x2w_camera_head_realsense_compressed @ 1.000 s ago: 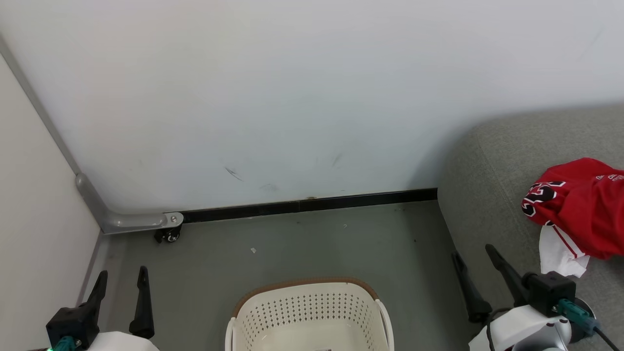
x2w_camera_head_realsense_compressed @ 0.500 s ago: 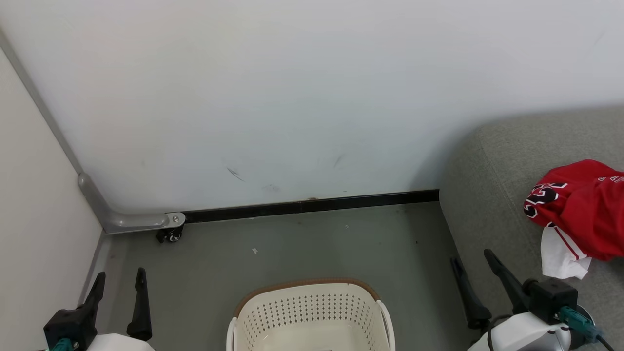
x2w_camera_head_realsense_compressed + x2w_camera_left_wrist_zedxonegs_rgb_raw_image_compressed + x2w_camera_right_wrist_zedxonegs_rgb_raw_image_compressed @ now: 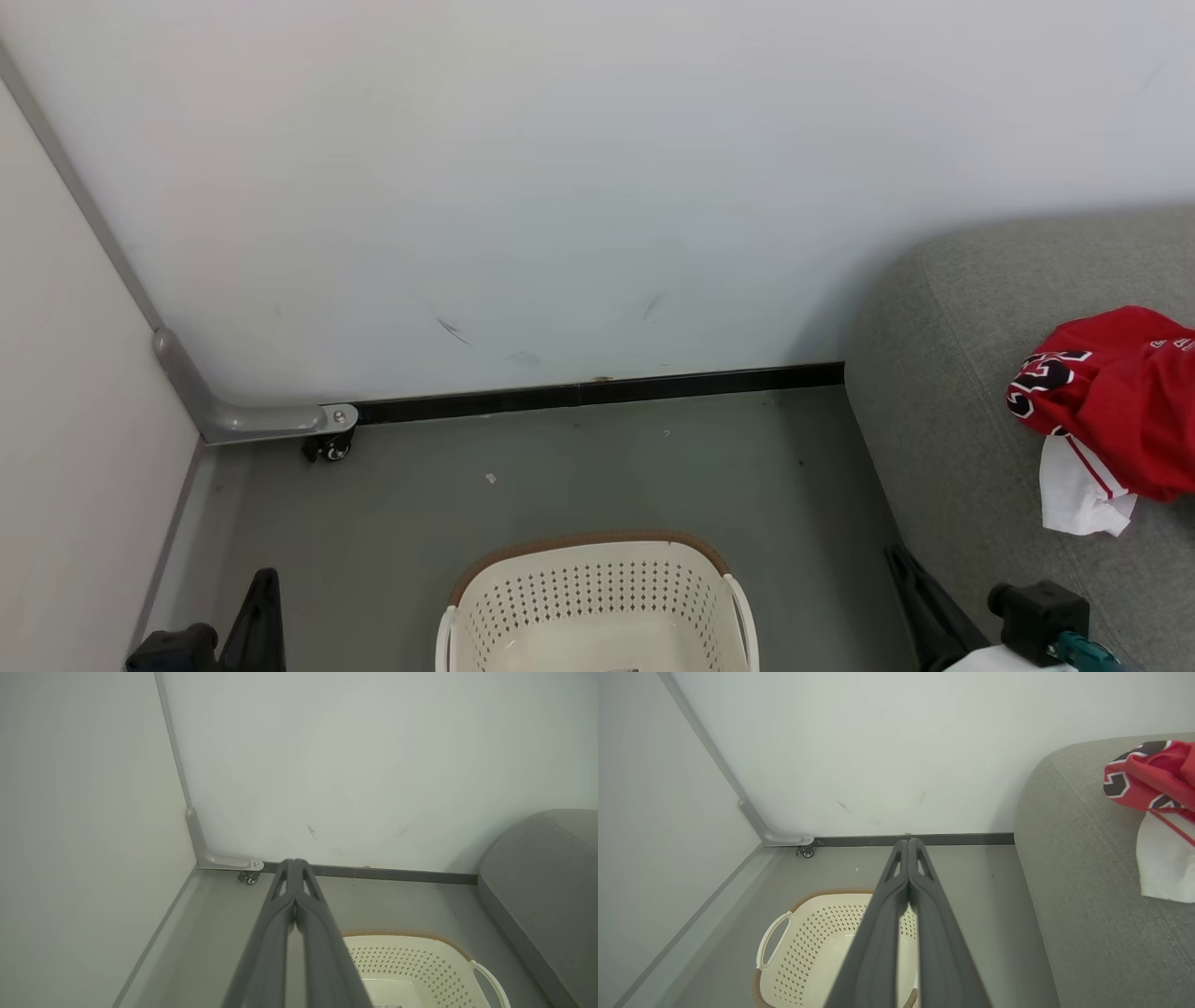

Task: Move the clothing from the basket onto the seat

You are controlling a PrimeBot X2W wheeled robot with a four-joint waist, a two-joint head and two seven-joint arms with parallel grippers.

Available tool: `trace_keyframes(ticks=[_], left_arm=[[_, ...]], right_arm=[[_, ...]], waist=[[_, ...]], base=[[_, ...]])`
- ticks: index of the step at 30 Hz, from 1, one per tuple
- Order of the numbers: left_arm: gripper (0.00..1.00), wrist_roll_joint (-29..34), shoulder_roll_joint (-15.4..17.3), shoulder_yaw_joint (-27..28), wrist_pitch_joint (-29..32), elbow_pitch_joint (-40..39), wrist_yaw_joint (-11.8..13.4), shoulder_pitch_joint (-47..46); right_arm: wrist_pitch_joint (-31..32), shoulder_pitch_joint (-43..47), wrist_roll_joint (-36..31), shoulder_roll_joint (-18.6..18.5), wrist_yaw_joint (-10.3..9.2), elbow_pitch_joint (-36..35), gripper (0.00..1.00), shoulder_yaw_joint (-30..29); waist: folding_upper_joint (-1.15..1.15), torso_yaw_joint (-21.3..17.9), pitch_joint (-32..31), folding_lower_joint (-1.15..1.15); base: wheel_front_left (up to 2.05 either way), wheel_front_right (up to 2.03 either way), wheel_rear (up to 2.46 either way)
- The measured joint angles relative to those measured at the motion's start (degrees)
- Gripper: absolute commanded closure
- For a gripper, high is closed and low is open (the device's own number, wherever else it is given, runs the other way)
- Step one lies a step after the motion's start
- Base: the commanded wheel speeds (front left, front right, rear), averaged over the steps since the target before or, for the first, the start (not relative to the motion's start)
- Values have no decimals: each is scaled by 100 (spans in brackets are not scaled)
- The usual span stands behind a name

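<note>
At bottom centre of the head view, the basket [image 3: 597, 583] is sitting on the floor [image 3: 560, 467], showing its cream bottom. The clothing [image 3: 1111, 401] is lying crumpled on the seat [image 3: 943, 392], right.

Left wrist view: the left end effector [image 3: 294, 864] is pointing at the wall base, fingers pressed together.

Right wrist view: the right end effector [image 3: 909, 842] is pointing at the wall base, fingers together.

Soft, even indoor light, bright on the plain white wall [image 3: 597, 187]; a faint shadow darkens it beside the grey fabric sofa [image 3: 934, 392]. Wrist views stretch slightly towards their edges.
</note>
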Motion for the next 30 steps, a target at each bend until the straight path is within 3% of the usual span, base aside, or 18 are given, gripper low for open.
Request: trace_keyframes(ticks=[9,18,30], left_arm=[[100,-503,-53,160,138,-1,-152,-1],[100,-1044,-171,345,304,-2,-350,-2],[100,-1757,-333,601,548,1,-626,-7]], right_arm=[[0,25,545,1,0,-80,100,68],[124,33,1563,1,0,-135,100,25],[361,14,2659,-19,0,-130,100,-114]], waist=[[0,-1,17,0],[0,5,56,4],[0,15,71,58]], base=[[0,0,0],[0,0,0],[0,0,0]])
